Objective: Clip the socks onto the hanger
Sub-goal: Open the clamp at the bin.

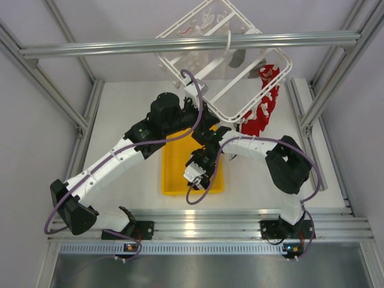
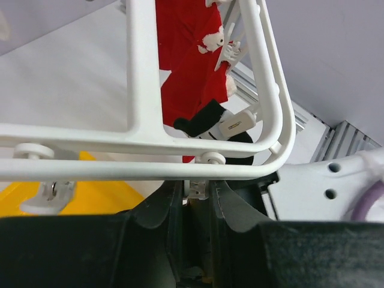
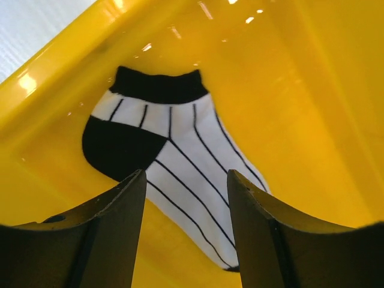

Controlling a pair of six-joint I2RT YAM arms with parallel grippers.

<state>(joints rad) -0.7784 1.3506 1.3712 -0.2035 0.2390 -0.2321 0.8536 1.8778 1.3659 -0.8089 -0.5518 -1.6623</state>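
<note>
The white hanger [image 1: 223, 72] hangs tilted at the back, and red socks [image 1: 262, 108] dangle from its right side. My left gripper [image 1: 210, 129] is under the frame's near corner. In the left wrist view this left gripper [image 2: 197, 191] is shut on a small white clip [image 2: 197, 186] below the hanger bar [image 2: 144, 171]. A red sock [image 2: 189, 60] hangs beyond the bar. A white sock with black stripes [image 3: 180, 156] lies flat in the yellow tray [image 3: 300, 90]. My right gripper [image 3: 186, 204] hovers open just above that sock, one finger on each side.
A grey aluminium beam [image 1: 180, 45] crosses above the hanger. The yellow tray [image 1: 174, 180] sits mid-table between the arms. Frame posts stand at both sides of the table. A second clip [image 2: 235, 123] with a black piece beside it hangs near the red sock.
</note>
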